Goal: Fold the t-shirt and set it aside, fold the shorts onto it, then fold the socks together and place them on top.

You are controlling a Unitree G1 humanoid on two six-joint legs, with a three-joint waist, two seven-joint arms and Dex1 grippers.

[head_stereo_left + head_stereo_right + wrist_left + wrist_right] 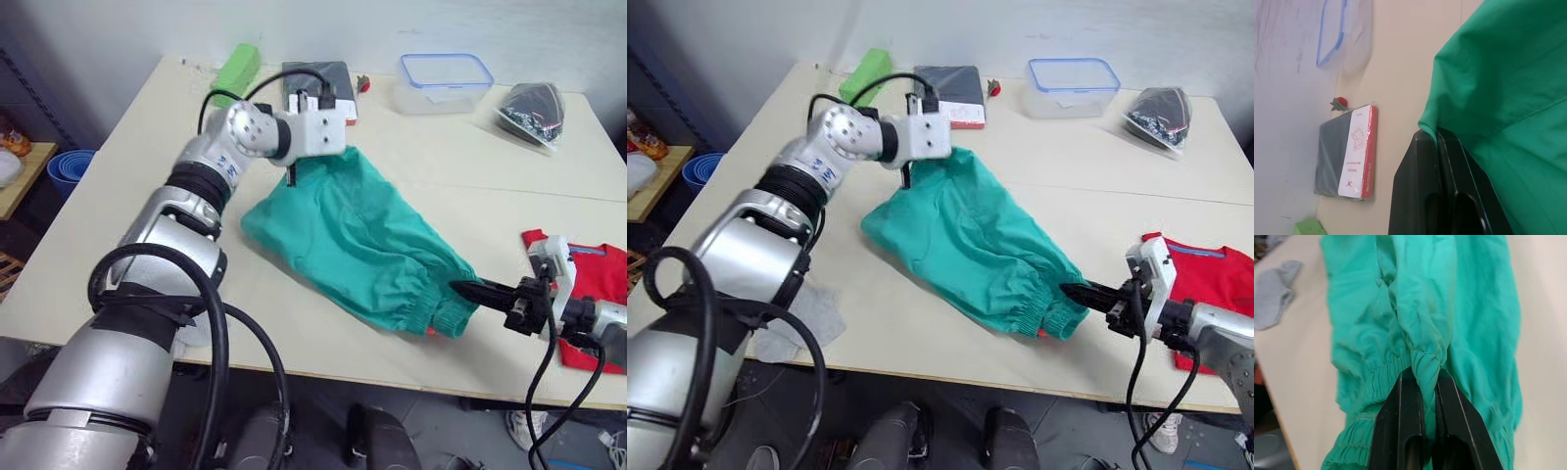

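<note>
At frame centre the shorts (358, 245) lie half-folded, both grippers, left (292, 176) and right (468, 290), clamped on their fabric; the t-shirt (588, 279) waits lower right, socks (808, 318) lower left, untouched.

left claw (1437, 142) clamped, arm reaching forward | right claw (1422, 382) clamped, low
</note>
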